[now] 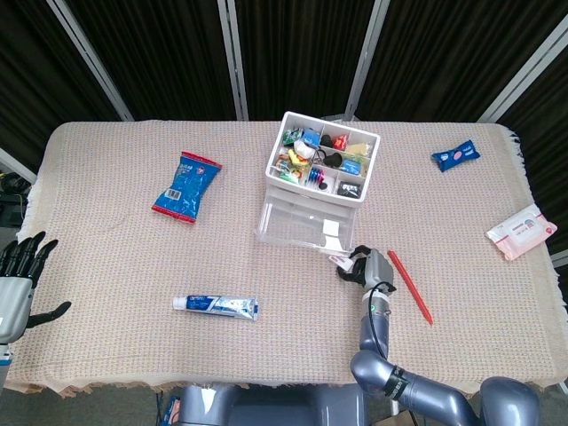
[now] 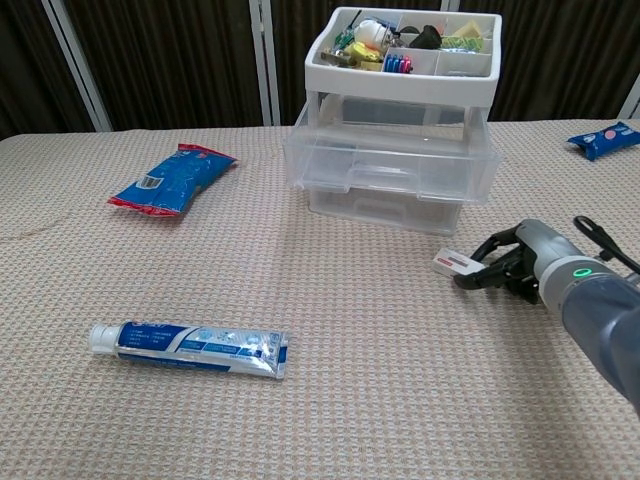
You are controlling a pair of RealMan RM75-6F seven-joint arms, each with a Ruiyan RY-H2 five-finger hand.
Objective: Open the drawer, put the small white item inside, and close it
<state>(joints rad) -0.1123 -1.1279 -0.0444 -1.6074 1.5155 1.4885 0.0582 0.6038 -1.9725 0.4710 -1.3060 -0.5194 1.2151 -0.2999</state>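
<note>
Nearest, at the lower left edge of the head view, the left hand [image 1: 19, 275] is seen with fingers spread and nothing held, well apart from the work. Further in, at the lower right of the chest view, the right hand [image 2: 520, 258] is curled around the small white item [image 2: 457, 264], which is pinched at its near end between fingertips, tilted slightly and raised just off the tabletop [image 2: 330, 400]. The toothpaste tube [image 2: 190, 348] at lower left lies well clear of the path. Beyond the hand, in the upper middle of the frame, the clear drawer unit [image 2: 390, 175] stands with its top tray [image 2: 400, 50] full of small things; the upper drawer [image 2: 392, 157] appears pulled out toward the hand, though how far is hard to judge through clear plastic. The step is judged to be carrying the item into that drawer: the pinch should be kept firm, the item lifted above the drawer's front wall before being moved forward, and released only once it is over the drawer's floor, so that the unit is not nudged.
</note>
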